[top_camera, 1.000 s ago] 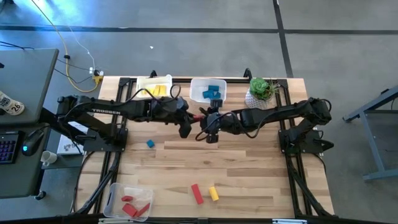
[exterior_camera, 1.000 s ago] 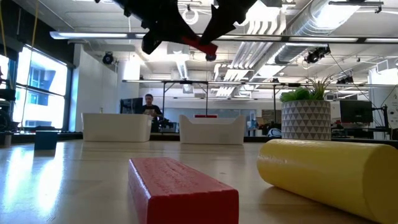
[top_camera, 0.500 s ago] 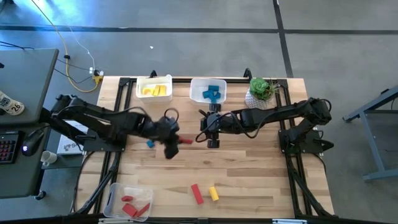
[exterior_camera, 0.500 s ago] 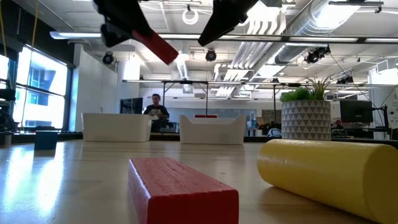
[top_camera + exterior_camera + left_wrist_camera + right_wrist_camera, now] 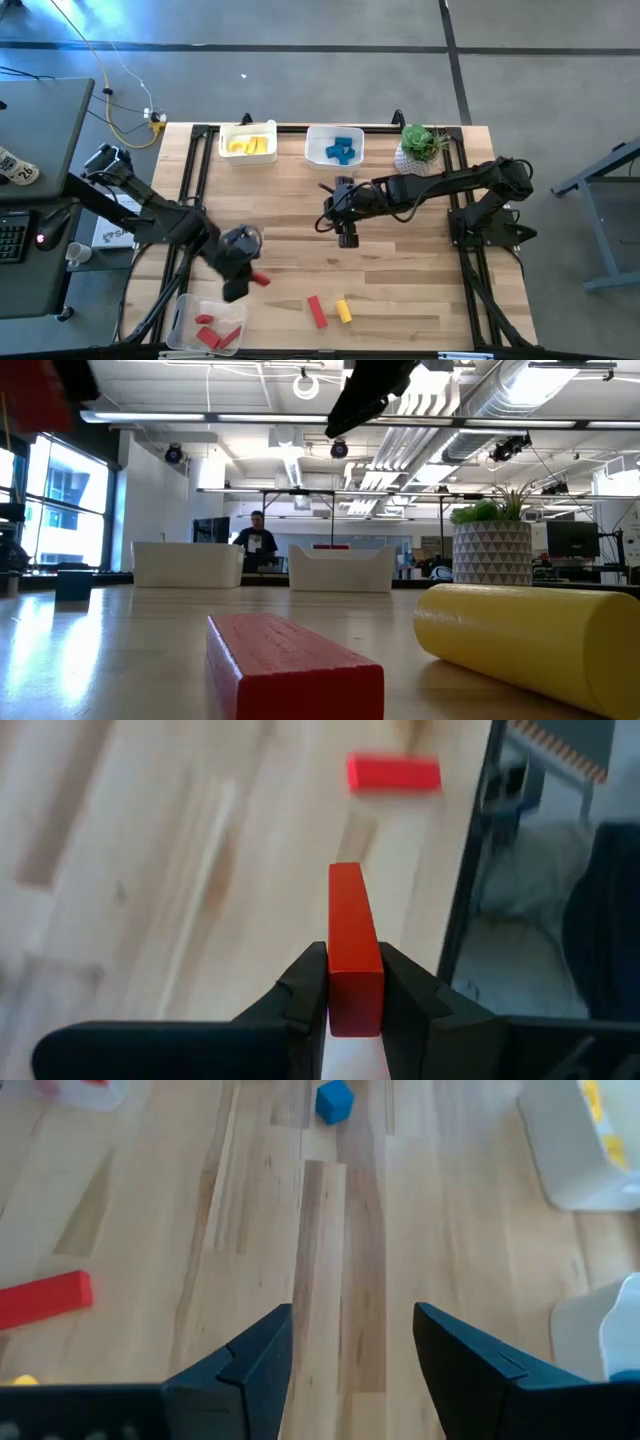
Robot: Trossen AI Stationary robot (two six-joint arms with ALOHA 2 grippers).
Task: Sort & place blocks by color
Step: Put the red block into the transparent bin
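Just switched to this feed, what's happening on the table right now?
The left gripper is shut on a red rectangular block and hangs near the clear bin of red pieces at the table's front left corner. The right gripper is open and empty above the middle of the wooden table. Loose on the table are a small blue cube, a red bar and a yellow cylinder. The yellow and blue pieces already sorted sit in the two white bins at the back.

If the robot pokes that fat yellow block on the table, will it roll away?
Probably, if poked on its long side: the yellow block is round like a log and lies on its curved side. The red block next to it has flat faces, so it would likely slide instead.
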